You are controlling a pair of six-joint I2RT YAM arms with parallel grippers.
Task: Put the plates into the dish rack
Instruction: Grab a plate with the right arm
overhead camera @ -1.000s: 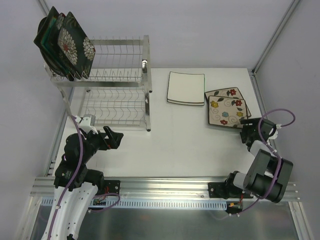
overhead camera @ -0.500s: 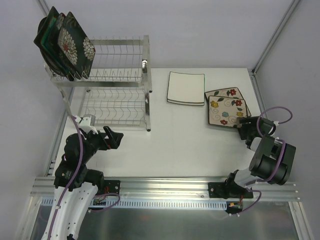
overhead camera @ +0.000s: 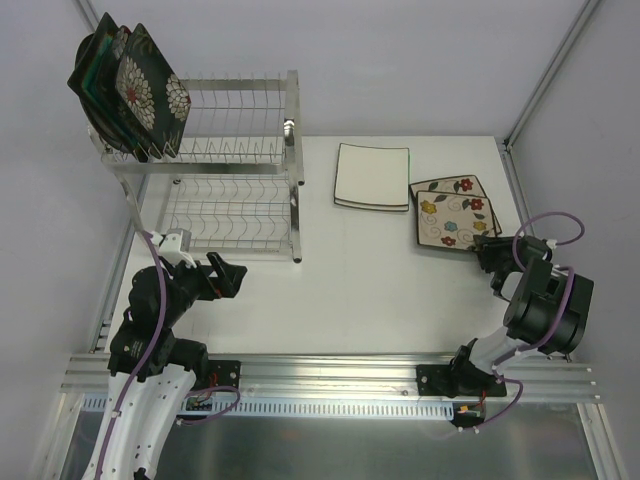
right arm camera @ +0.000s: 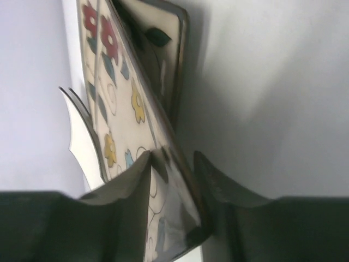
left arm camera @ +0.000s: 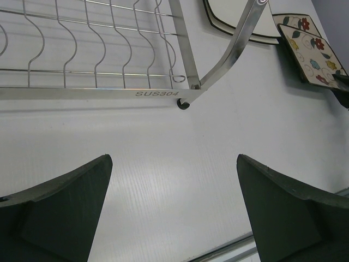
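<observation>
The silver wire dish rack (overhead camera: 235, 165) stands at the back left. The black chrysanthemum plate (overhead camera: 150, 95) and the teal-centred dark plate (overhead camera: 98, 72) stand upright at the left end of its upper tier, with another dark-rimmed plate mostly hidden behind them. The white square plate (overhead camera: 372, 176) lies flat on the table. Two cream flowered plates (overhead camera: 455, 212) lie stacked at the right. My right gripper (overhead camera: 487, 245) (right arm camera: 173, 158) is closing on the near corner of the top flowered plate (right arm camera: 117, 103), which is tilted up off the lower one (right arm camera: 158, 38). My left gripper (overhead camera: 225, 275) (left arm camera: 173, 159) is open and empty, held well above the table in front of the rack (left arm camera: 98, 93).
The rack's front foot (left arm camera: 183, 104) stands just beyond my left gripper. The table's right edge and a frame post (overhead camera: 510, 150) are close behind the flowered plates. A metal rail (overhead camera: 330, 370) runs along the near edge.
My right arm has swung its wrist up and toward the flowered plates, and the gripper has moved onto the top plate's near corner. The left arm has not moved.
</observation>
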